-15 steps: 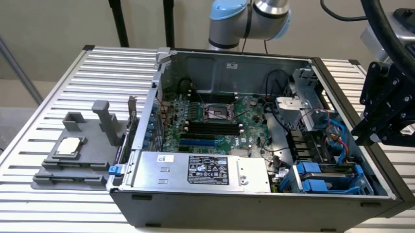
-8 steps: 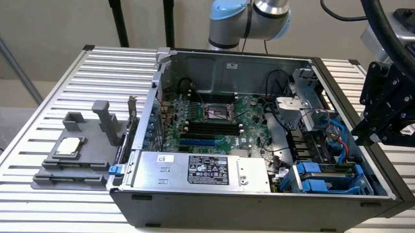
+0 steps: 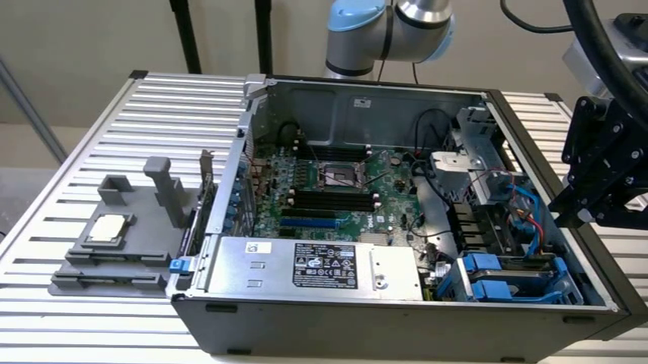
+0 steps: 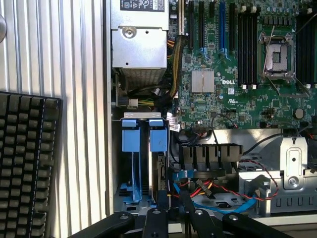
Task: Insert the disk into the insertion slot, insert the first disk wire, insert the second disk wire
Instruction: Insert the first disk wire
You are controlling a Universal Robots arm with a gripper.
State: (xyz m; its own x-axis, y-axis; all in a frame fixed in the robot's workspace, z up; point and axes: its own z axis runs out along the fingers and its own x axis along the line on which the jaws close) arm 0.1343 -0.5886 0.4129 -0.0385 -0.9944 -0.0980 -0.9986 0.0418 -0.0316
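So the biggest thing here is the ribbed metal table (image 3: 91, 136), and sitting on it is an open computer case (image 3: 405, 334) with its side panel off. The robot arm (image 3: 390, 26) comes in from behind the case. Inside, the green motherboard (image 3: 344, 189) takes up the middle, and the silver power supply (image 3: 314, 265) with its black label lies along the near wall. In the wrist view a black keyboard (image 4: 25, 163) rests on the table just outside the case. Toward the exterior view's left there's a grey plastic holder (image 3: 121, 258) with a square chip (image 3: 106, 227) on top, right beside the case. The drive cage (image 4: 141, 116) is in the case corner on the exterior view's right, next to the power supply. The disk (image 4: 159, 171) is already in there, standing on edge with its blue frame tab right beside a second blue tab. The gripper (image 3: 597, 189) hangs over the case wall on the exterior view's right, above the cage area. From the wrist camera the gripper (image 4: 173, 218) is just beside the end of the cage, close to a tangle of red and blue wires (image 4: 223, 191). It's partly open. Smallest bit: the bare processor socket (image 4: 277, 54) on the board.
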